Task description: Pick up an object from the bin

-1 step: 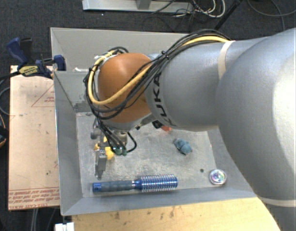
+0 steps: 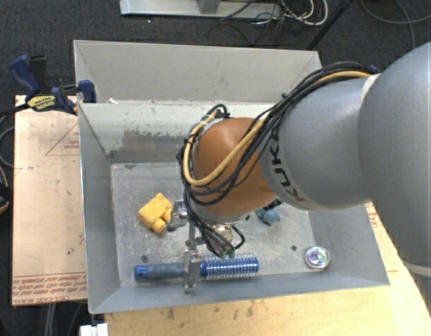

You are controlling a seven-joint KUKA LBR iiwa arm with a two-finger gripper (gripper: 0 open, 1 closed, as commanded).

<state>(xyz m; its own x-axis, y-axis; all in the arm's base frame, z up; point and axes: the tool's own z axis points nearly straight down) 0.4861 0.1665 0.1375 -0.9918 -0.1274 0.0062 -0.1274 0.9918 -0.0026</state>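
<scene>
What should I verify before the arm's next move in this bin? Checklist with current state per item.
1. Gripper on a target: ok. It is down at the blue brush, where handle meets bristles.
2. Brush actually gripped: cannot tell.
3. Yellow block clear of the gripper: ok. It lies apart, up and to the left.
4. Round silvery thing clear: ok. It lies well off to the right on the floor.
5. Room beside the brush: not ok. It lies along the near wall of the bin.
6. Bluish thing under the wrist: cannot tell; the arm partly hides it.
</scene>
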